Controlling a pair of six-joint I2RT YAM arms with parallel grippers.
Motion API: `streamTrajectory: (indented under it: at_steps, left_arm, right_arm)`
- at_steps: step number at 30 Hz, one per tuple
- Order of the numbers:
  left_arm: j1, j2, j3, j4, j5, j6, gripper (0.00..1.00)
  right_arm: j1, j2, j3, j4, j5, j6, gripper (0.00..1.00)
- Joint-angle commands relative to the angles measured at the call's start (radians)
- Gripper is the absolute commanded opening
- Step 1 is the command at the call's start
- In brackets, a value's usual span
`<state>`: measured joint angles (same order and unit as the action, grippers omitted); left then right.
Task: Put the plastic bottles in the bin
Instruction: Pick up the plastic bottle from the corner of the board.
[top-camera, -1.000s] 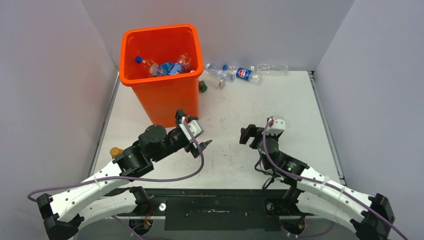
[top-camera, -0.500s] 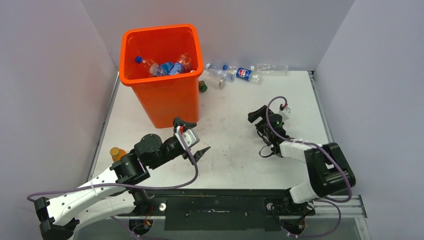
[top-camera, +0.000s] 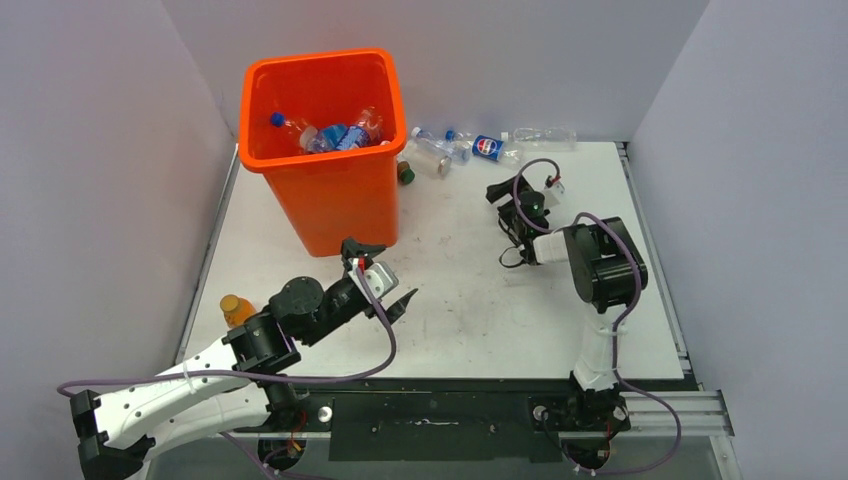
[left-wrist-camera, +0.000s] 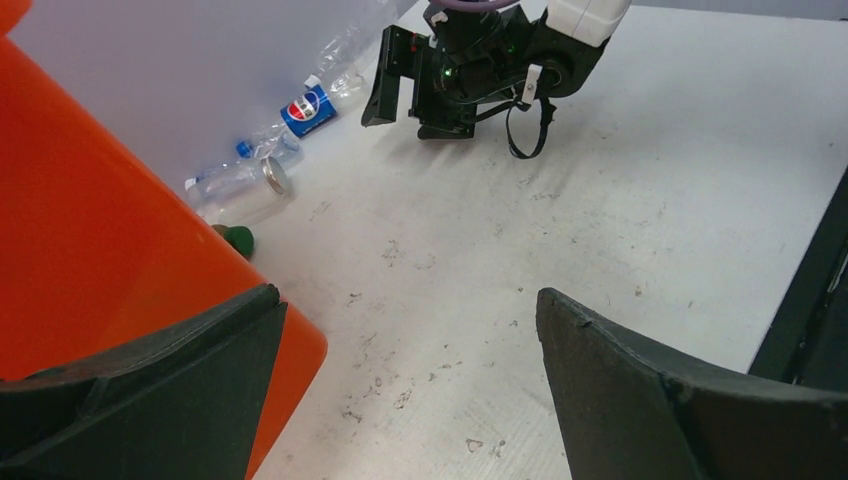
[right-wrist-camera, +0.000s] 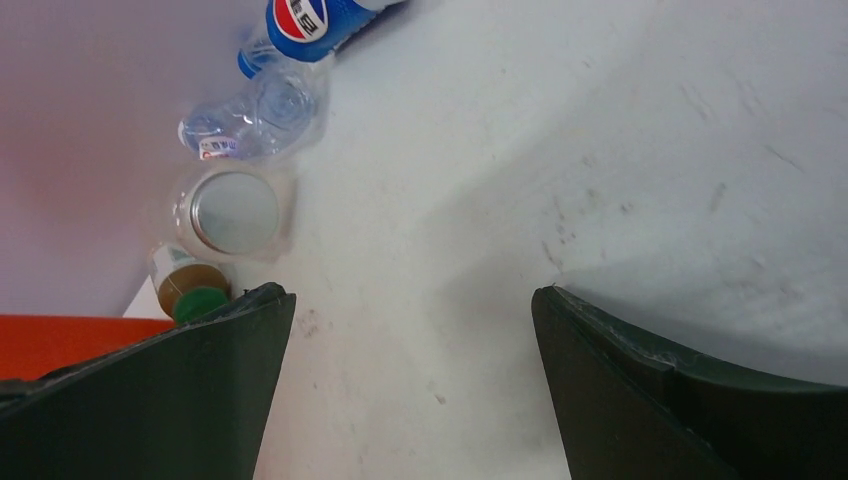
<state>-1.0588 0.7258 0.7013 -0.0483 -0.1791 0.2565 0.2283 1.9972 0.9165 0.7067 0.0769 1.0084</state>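
- Bin (top-camera: 320, 150): tall, bright orange, rolled rim; far-left on tabletop (top-camera: 470, 310), several bottles inside.
- Plastic bottles (top-camera: 487, 147): clear, blue labels, clustered along back wall just right of bin.
- Orange bottle (top-camera: 234, 308) at tabletop's left edge.
- Bare tabletop btwn arms.
- Right pincer (right-wrist-camera: 412, 291) spread, empty, near cluster, not touching.
- Left pincer (left-wrist-camera: 408, 293) spread, empty, by bin front.

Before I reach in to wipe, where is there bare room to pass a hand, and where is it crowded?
Widest bare patch: the middle of the table, bordered by the bin, the open left hand and the open right hand. Crowded: the far wall right of the bin, where bottles lie. One orange bottle sits by the left edge.
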Motion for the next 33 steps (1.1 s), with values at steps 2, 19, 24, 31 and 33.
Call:
streamTrajectory:
  at_steps: [2, 19, 24, 31, 33]
  left_arm:
    - [-0.005, -0.04, -0.011, 0.094, -0.063, 0.023, 0.96]
    - [-0.005, -0.018, -0.009, 0.084, -0.095, 0.041, 0.96]
    - [-0.004, 0.006, -0.004, 0.078, -0.097, 0.041, 0.96]
    - [-0.004, 0.011, -0.005, 0.08, -0.081, 0.036, 0.96]
    - [-0.004, 0.016, -0.005, 0.079, -0.082, 0.036, 0.96]
  right_arm:
    - [-0.029, 0.111, 0.176, 0.052, 0.02, 0.018, 0.92]
    - [-0.175, 0.417, 0.497, 0.058, -0.003, 0.225, 0.9]
    - [-0.225, 0.462, 0.579, 0.04, -0.097, 0.205, 0.9]
    - [-0.219, 0.512, 0.627, 0.061, -0.206, 0.223, 0.9]
    - [-0.208, 0.518, 0.63, 0.054, -0.208, 0.222, 0.9]
